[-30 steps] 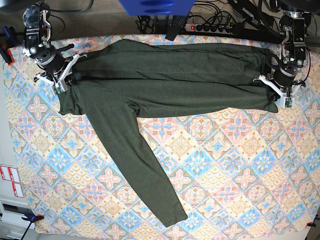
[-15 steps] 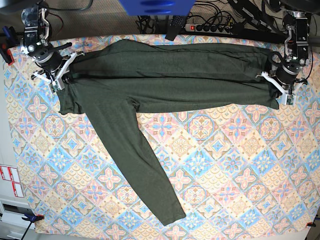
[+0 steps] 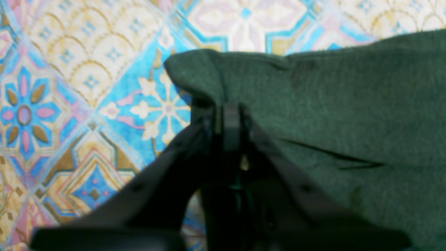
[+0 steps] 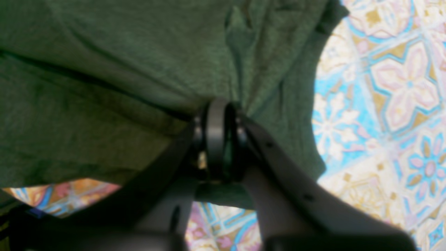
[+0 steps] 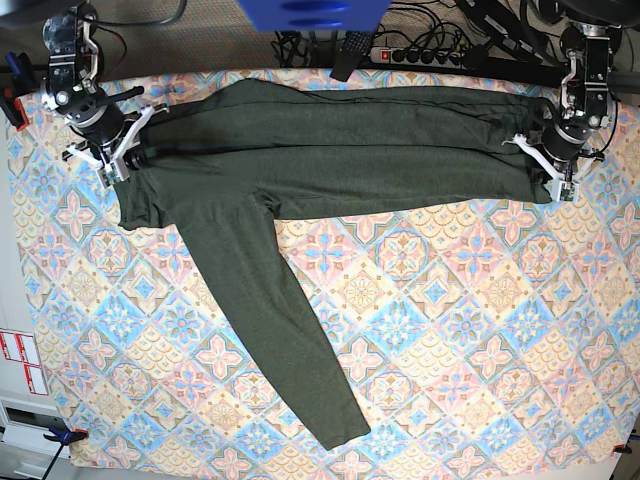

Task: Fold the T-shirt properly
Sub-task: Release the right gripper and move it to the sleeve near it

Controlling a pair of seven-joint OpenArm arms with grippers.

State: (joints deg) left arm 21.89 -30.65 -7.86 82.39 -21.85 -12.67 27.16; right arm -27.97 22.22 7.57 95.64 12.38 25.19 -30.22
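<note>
The broad surface (image 5: 470,330), covered in a pastel cloth patterned with blue, pink and yellow floral tiles, carries the one garment: a large dark heathered olive-green knit T-shirt (image 5: 340,160) with long sleeves, stretched as a wide band along the far edge. It lies doubled lengthwise, one layer over another, which reads as a fold along the body being set down; holding both ends at once keeps that band taut and its edges level. One long sleeve (image 5: 275,320) trails loose from the band, running diagonally toward the near side, so it has yet to be tucked in. The right gripper (image 5: 118,152), on the base view's left, clamps its black fingers (image 4: 216,139) on a bunched edge of the knit, the cloth gathering into creases where it enters them and hanging slightly above the pattern below. The left gripper (image 5: 548,165), on the base view's right, has its fingers (image 3: 230,129) pressed together at a rounded corner of the fabric, pinching it, with the cloth draping off to the side. By my reading, the paired end grips serve to spread wrinkles out before the shirt is let go.
</note>
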